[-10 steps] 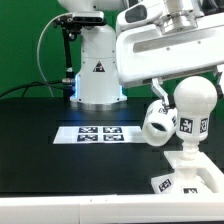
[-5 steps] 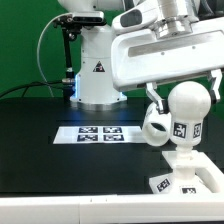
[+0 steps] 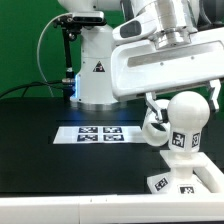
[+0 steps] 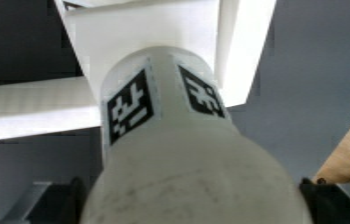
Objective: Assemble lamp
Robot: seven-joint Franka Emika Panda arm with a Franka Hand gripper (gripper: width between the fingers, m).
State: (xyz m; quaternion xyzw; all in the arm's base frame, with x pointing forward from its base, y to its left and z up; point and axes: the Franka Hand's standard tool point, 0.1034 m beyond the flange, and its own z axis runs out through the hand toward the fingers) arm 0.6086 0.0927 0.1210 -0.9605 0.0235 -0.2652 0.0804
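Bulb point(image 3: 190, 113) clamped upright in gripper point(image 3: 184, 98), neck right at base block point(image 3: 190, 178) socket, full seating impossible to tell. Shade point(image 3: 154, 125) loose on table point(image 3: 40, 150) near marker board point(image 3: 97, 133), not yet fitted.

**Black table and what it carries**

Table point(image 3: 40, 115): flat matt black top.

Lying or standing directly on it:
- One marker board point(image 3: 98, 134), flat, mid-table.
- One white shade point(image 3: 155, 125), tagged, just beside the board's end on the exterior view's right.
- One angular white base block point(image 3: 190, 180), tagged, at the near edge on that same side.
- The robot's white pedestal point(image 3: 98, 78), at the back.
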